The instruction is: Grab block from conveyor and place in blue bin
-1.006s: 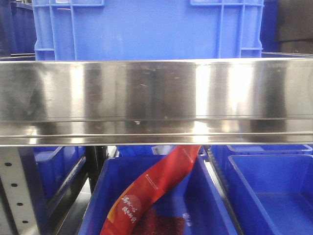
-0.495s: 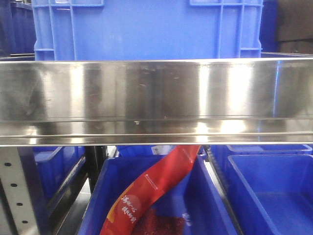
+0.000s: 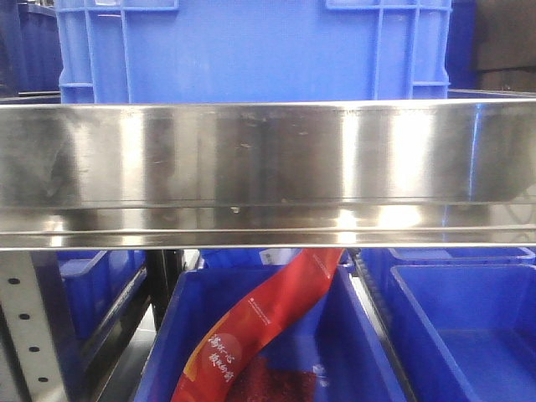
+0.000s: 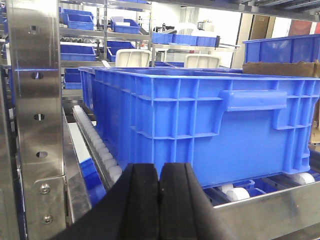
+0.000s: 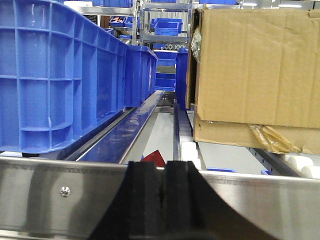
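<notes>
No block shows in any view, and the dark grey conveyor belt is out of view. A large blue bin (image 3: 251, 50) stands on the shelf behind a steel rail (image 3: 268, 167); it also fills the left wrist view (image 4: 200, 125). My left gripper (image 4: 159, 190) is shut and empty, its black jaws pressed together, just in front of that bin's near corner. My right gripper (image 5: 165, 185) is shut and empty, low in front of a steel rail (image 5: 60, 195). The side of a blue bin (image 5: 55, 75) runs along its left.
Lower blue bins (image 3: 276, 335) sit under the rail, one holding a red packet (image 3: 260, 327). White rollers (image 4: 100, 150) run beside the bin. A steel upright post (image 4: 37, 100) stands at left. Cardboard boxes (image 5: 255, 75) are stacked at right on rollers.
</notes>
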`<control>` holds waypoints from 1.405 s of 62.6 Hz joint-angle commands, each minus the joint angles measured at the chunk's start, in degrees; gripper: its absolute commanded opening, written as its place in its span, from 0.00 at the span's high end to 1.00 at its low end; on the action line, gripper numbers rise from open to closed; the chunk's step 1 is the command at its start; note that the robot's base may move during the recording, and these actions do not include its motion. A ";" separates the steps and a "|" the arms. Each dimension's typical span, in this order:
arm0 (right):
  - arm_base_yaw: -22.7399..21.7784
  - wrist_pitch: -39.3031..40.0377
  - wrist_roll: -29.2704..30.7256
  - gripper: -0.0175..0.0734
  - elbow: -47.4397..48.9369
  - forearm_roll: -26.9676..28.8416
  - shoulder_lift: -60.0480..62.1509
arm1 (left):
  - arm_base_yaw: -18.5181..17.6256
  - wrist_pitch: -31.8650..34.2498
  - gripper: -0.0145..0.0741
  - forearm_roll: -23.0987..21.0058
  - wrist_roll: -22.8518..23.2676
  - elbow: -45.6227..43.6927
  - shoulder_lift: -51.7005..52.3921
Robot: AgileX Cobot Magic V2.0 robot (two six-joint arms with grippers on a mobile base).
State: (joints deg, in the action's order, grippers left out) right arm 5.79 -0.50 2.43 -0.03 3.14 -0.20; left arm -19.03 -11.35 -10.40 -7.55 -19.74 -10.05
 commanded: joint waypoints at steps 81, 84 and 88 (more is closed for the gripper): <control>-0.22 0.92 -0.22 0.99 0.03 -0.46 0.20 | 10.15 1.81 0.96 15.71 15.52 7.59 5.67; -0.22 0.92 -0.22 0.99 0.03 -0.46 0.20 | 12.02 2.24 0.96 15.71 15.24 8.96 7.13; -0.22 0.92 -0.22 0.99 0.03 -0.46 0.20 | 13.75 2.64 0.96 15.71 15.21 10.72 9.00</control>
State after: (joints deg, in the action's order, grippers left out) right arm 5.79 -0.50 2.32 -0.03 3.14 -0.20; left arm -7.51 -10.57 4.88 7.11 -11.08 -3.31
